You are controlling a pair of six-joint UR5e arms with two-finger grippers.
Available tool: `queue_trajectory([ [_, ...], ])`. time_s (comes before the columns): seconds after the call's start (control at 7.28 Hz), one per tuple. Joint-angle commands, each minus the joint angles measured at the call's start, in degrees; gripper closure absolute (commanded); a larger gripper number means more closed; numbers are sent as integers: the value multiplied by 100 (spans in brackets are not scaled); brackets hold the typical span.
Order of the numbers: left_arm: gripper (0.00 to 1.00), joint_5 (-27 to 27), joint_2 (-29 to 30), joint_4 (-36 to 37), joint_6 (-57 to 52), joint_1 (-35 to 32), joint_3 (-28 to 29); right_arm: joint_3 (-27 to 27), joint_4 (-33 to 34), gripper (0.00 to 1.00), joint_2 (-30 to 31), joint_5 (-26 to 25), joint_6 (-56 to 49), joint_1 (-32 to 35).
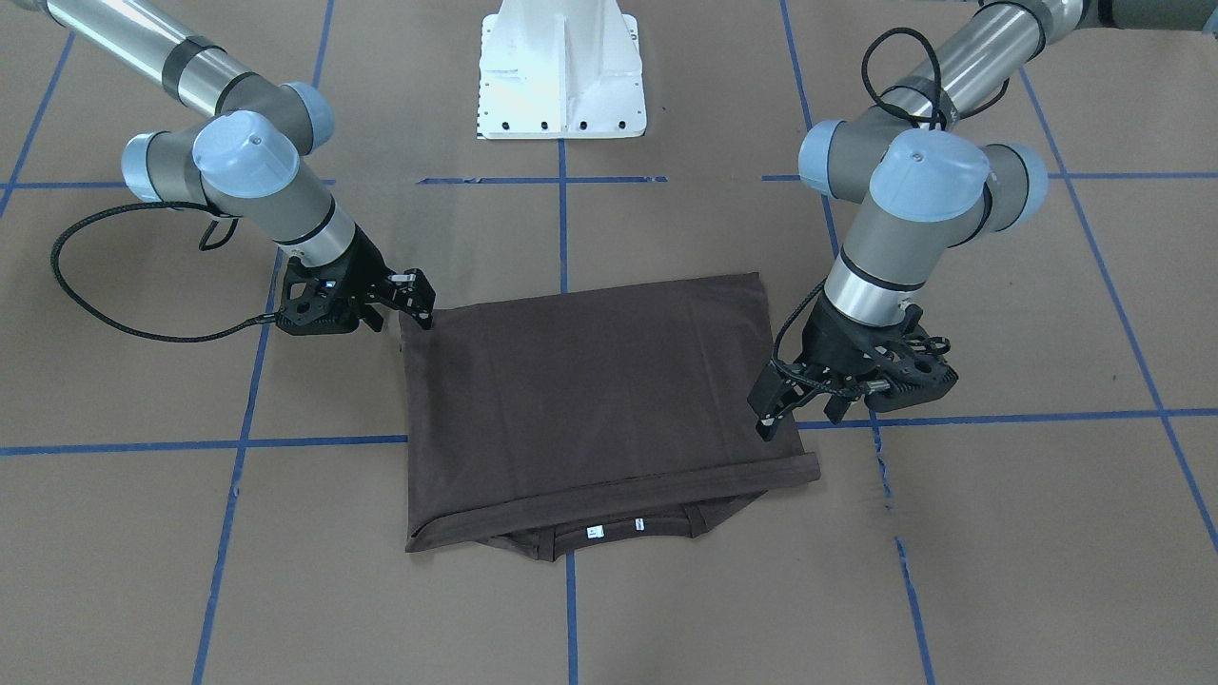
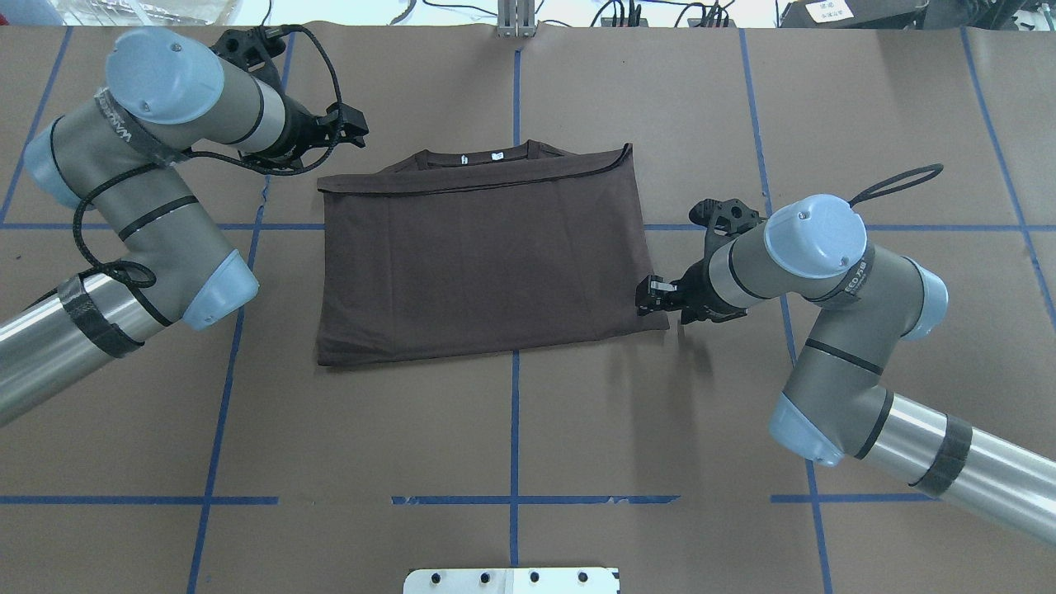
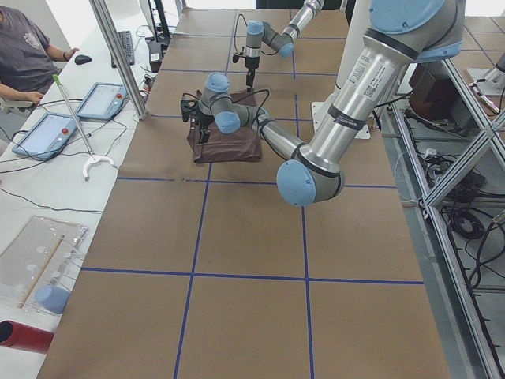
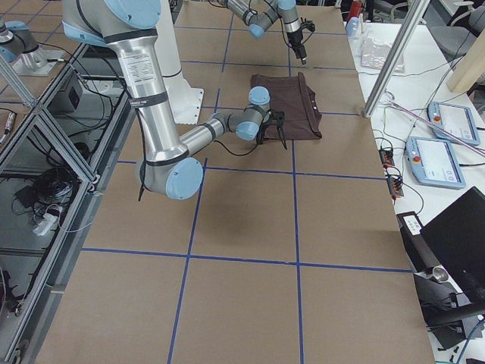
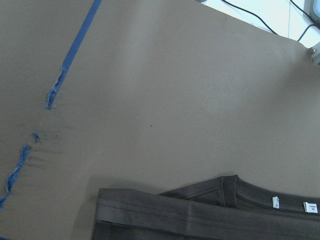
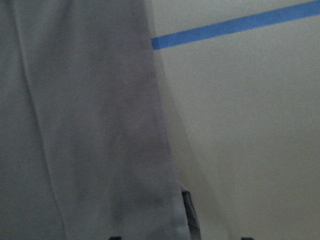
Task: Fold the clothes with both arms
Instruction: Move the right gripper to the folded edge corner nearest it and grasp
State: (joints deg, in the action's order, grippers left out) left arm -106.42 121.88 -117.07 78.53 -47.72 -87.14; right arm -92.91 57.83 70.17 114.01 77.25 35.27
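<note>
T-shirt (image 2: 478,264) lies folded, hem near collar. Right gripper (image 2: 647,295), jaws apart, straddles a side edge, apparently to pinch it. Left gripper (image 2: 356,128), likewise apart, hovers off the opposite corner.

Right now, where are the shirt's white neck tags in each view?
Front-facing: neck tags bottom centre.
Overhead: top centre.
Exterior left: too small to tell.
Exterior right: too small to tell.
Left wrist: lower right.
Right wrist: not in it.
Shared landmark: the ribbed collar by the tags.
</note>
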Motion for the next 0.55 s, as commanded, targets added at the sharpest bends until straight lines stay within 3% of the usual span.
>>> queue_trajectory([
  [0.0,0,7,-42,-17,-22,0,4,63,0,100,-39,-10,-69,32],
  [0.41,0,42,-42,-9,-4,0,13,36,0,100,-91,51,-70,50],
])
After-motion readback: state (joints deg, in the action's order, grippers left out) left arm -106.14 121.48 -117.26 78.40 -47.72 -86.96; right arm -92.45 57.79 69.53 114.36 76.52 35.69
